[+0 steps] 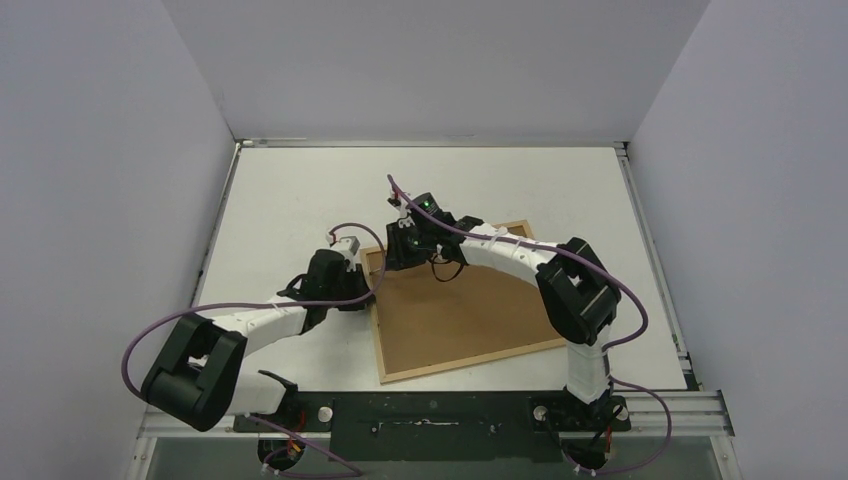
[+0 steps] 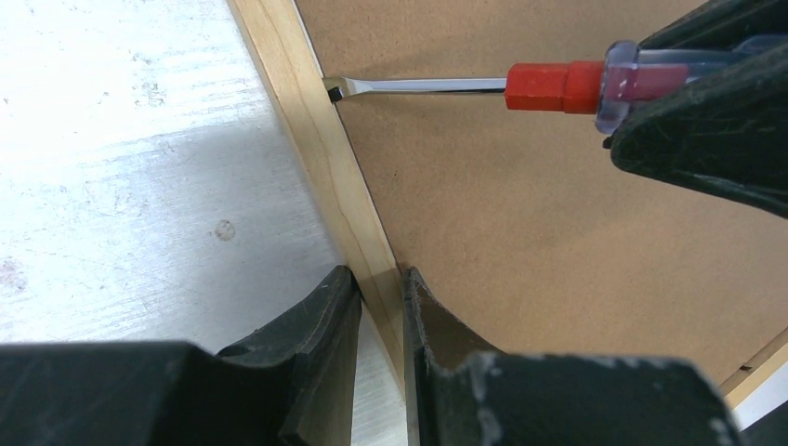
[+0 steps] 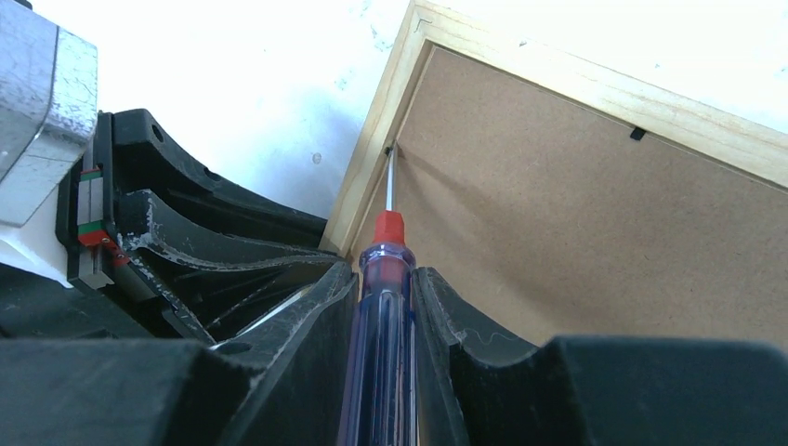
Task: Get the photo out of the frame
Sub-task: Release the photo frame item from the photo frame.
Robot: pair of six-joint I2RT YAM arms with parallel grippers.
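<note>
On the table (image 1: 300,200), the wooden frame (image 1: 470,362) lies back-up at mid-picture, fibreboard backing panel (image 1: 460,310) showing; the left end effector (image 2: 376,279) pinching its left rail should brace it while the right end effector (image 3: 383,271), clamped on the screwdriver (image 3: 381,316), pries gently at the small black tab (image 3: 387,149).

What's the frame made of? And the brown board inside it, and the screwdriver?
The frame looks like pale bare wood, with faint grain lines. The brown board is probably pressed fibreboard: matte, speckled, no grain. The screwdriver has a shiny metal shaft and clear plastic handle, red collar.
</note>
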